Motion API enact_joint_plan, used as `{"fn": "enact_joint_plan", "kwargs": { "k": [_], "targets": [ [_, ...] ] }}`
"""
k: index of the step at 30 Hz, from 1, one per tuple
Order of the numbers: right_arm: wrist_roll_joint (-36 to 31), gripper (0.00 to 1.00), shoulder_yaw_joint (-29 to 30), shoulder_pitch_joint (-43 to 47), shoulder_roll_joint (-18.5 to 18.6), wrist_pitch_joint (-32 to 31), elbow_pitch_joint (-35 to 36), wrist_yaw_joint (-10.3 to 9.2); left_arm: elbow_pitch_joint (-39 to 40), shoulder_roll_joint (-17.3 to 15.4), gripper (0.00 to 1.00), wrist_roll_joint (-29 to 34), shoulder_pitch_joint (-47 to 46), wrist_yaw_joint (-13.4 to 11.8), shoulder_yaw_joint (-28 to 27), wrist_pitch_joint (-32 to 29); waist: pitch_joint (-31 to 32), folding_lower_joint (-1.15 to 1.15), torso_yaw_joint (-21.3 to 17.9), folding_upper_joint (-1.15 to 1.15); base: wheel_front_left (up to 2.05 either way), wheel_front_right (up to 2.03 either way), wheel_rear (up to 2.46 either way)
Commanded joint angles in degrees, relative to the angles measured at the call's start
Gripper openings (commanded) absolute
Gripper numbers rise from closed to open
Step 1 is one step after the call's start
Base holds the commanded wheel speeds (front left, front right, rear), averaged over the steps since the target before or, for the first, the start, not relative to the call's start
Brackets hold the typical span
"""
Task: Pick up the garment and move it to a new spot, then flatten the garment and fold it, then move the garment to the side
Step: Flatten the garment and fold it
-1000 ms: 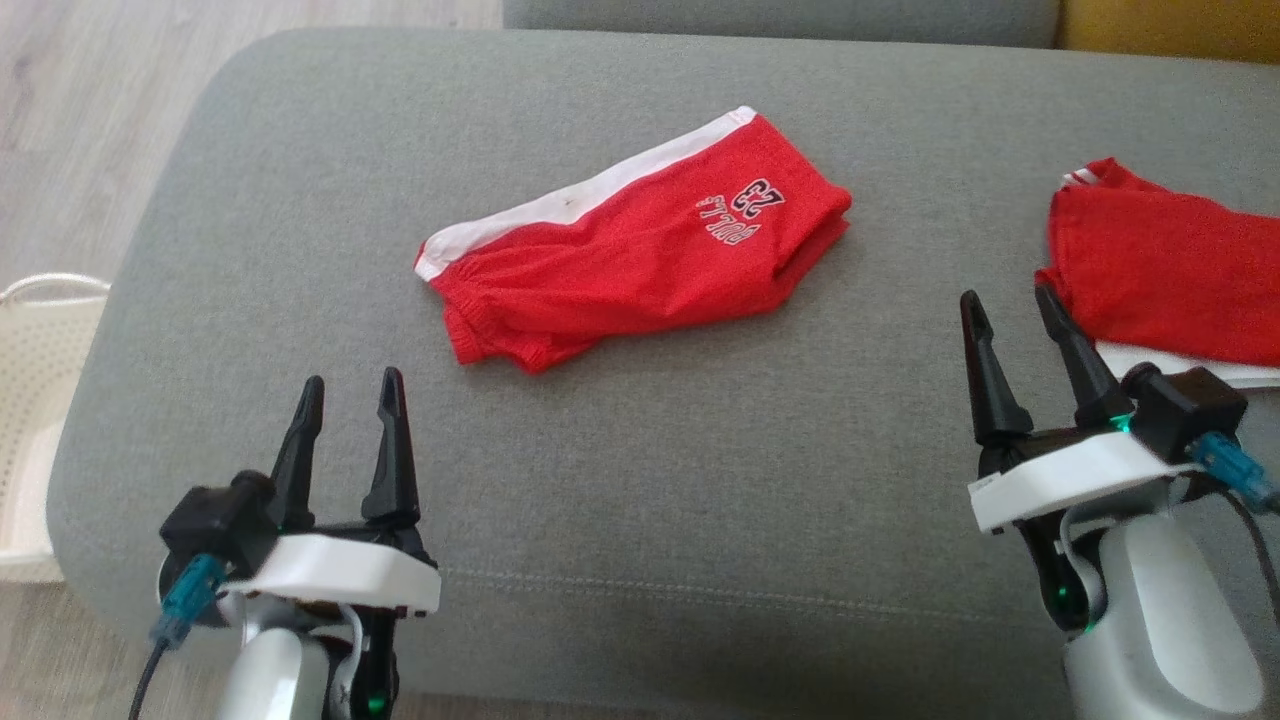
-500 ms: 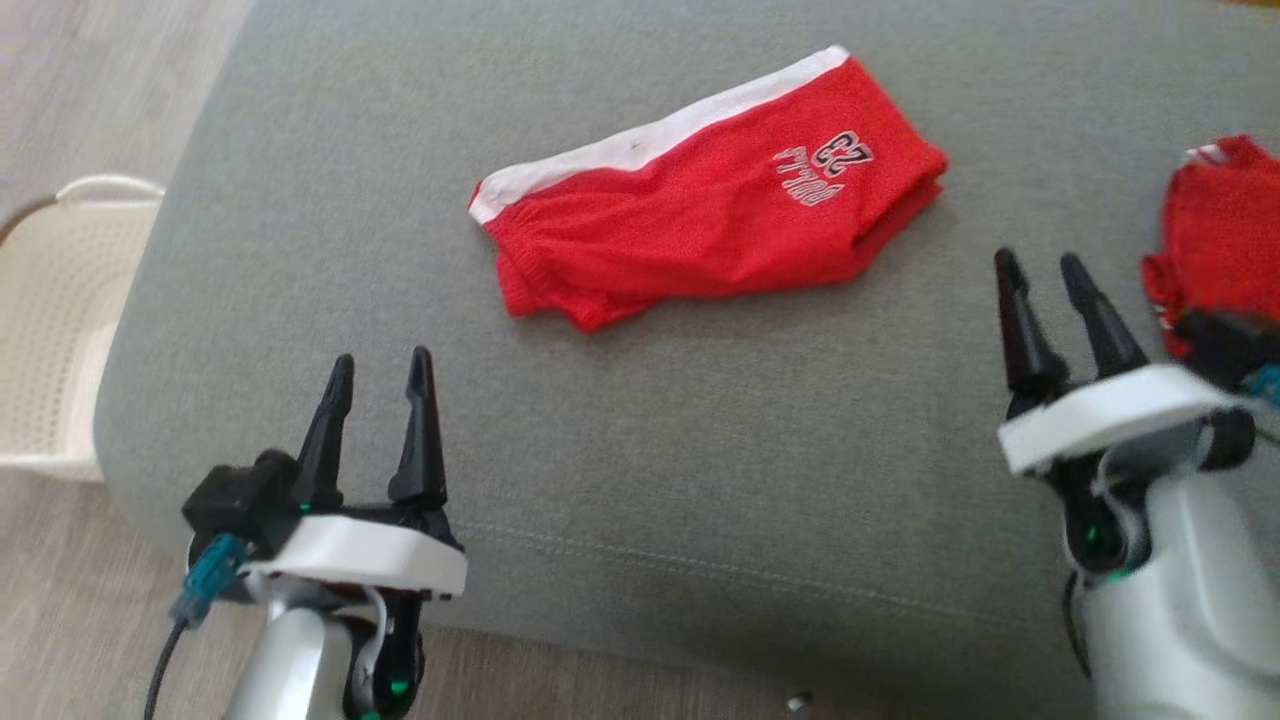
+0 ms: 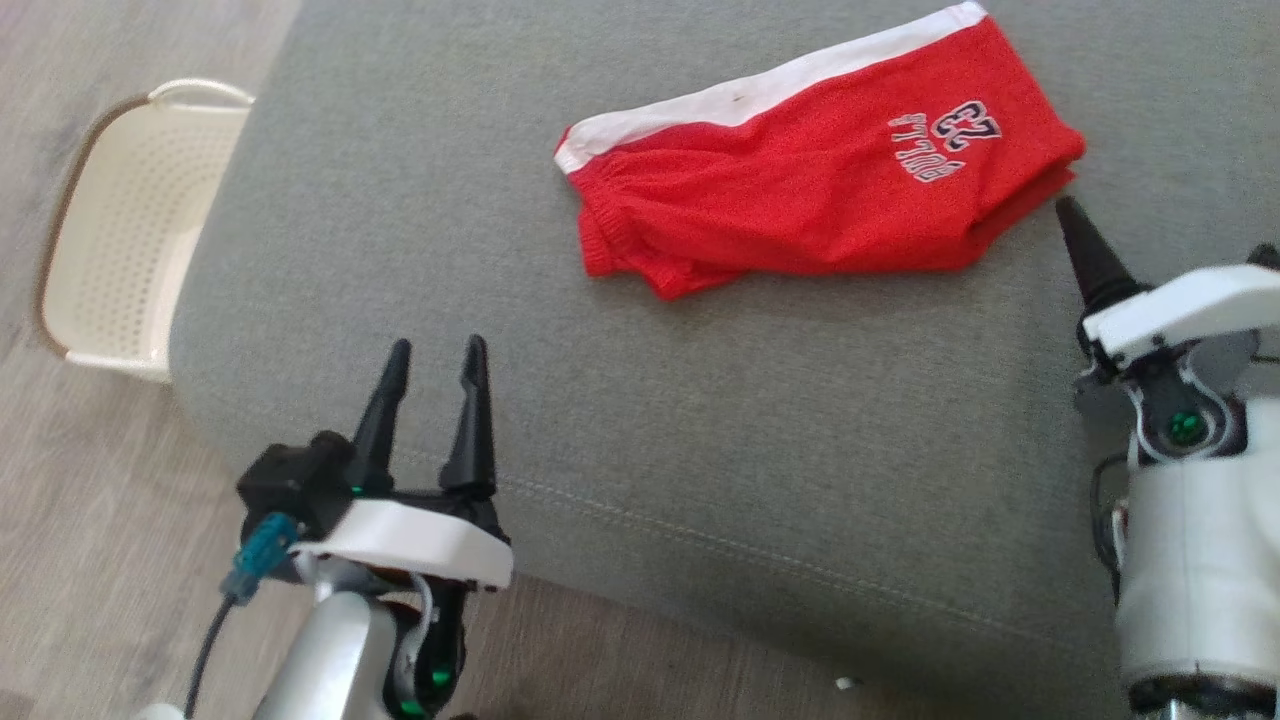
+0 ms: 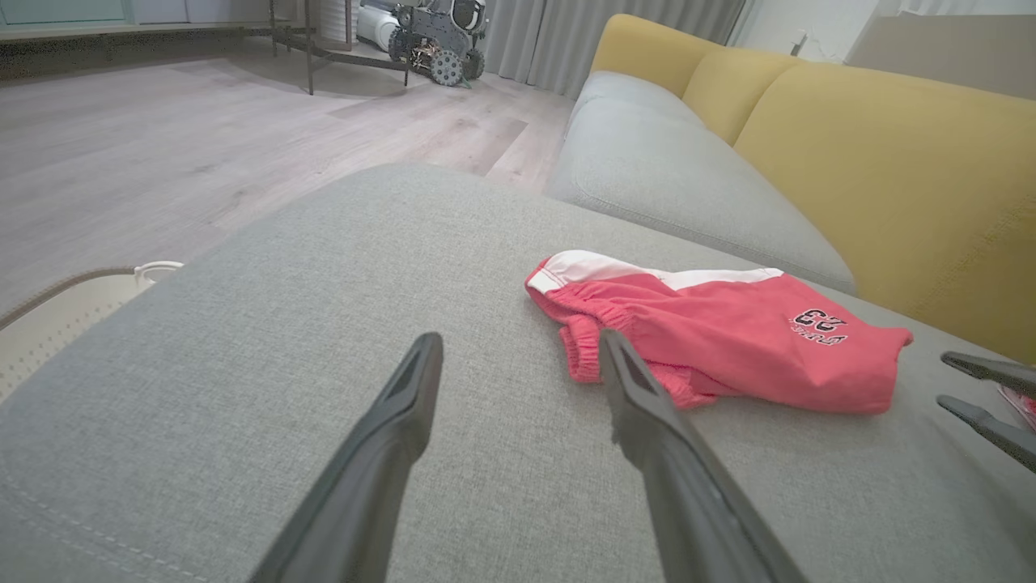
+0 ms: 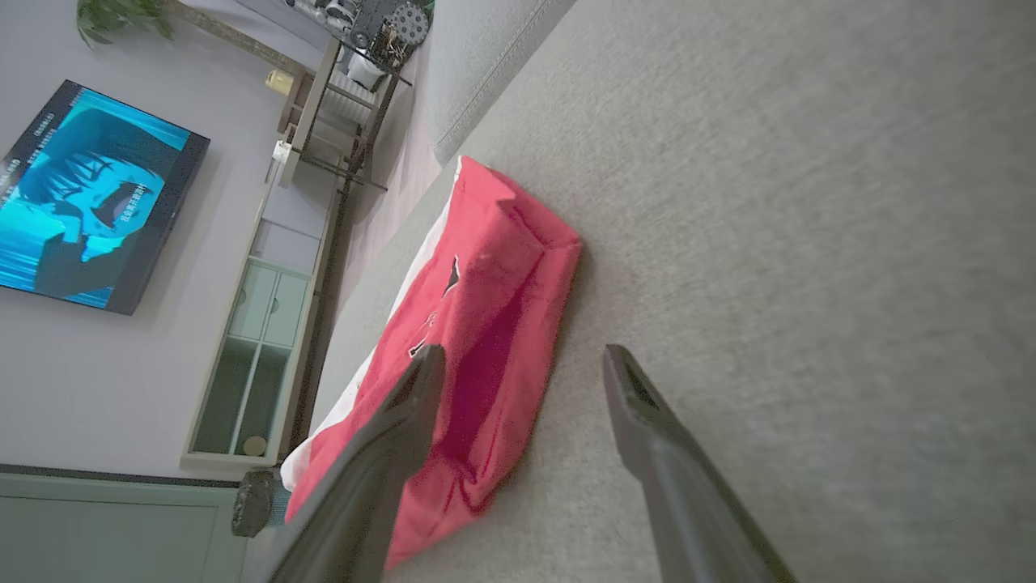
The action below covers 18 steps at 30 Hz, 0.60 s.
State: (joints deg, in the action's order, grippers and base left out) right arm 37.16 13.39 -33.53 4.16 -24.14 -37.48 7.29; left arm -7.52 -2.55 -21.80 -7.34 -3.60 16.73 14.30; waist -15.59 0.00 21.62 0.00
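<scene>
a pair of folded red fabric shorts (image 3: 800,200) with a white side stripe and a "bulls 23" print lies flat on a wide grey fabric sofa cushion (image 3: 700,420), on its far right part in the head view. the white stripe runs along the far edge of the shorts, the gathered waistband points left, and the print sits toward the right end, upside down from the robot's side.

the left gripper (image 3: 437,345) hovers over the near left corner of the cushion, well apart from the shorts. its two dark fingers stand spread with nothing between them. in the left wrist view the waistband lies beyond them, to the right.

the right gripper (image 5: 524,356) is at the right, just beside the right end of the shorts. its fingers are spread too, and they hold nothing. in the right wrist view one finger crosses in front of the red cloth while the other is over bare cushion; whether any finger touches the cloth cannot be told.

a cream perforated plastic basket (image 3: 130,230) stands on the pale wooden floor (image 3: 90,560) at the cushion's left side. yellow sofa back cushions (image 4: 890,162) rise beyond the shorts. a wall-mounted television (image 5: 89,194) shows a blue picture.
</scene>
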Motion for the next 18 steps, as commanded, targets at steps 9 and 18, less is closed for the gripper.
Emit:
{"fn": "enact_joint_plan", "kwargs": {
  "k": [9,18],
  "targets": [
    [2.02,1.00,5.60,-9.39,-1.26,-3.91,-7.49,0.20,1.03,-0.33,1.00,-1.05,-2.12,-0.53,1.35,0.70,-2.49,0.00,4.12,0.00,0.00,0.00,0.00],
    [-3.45,1.00,7.34,-14.43,-1.27,-3.74,-14.62,0.20,2.89,-0.33,1.00,-1.13,-3.37,-1.06,1.91,0.70,-4.29,0.00,5.87,0.00,0.00,0.00,0.00]
  ]
}}
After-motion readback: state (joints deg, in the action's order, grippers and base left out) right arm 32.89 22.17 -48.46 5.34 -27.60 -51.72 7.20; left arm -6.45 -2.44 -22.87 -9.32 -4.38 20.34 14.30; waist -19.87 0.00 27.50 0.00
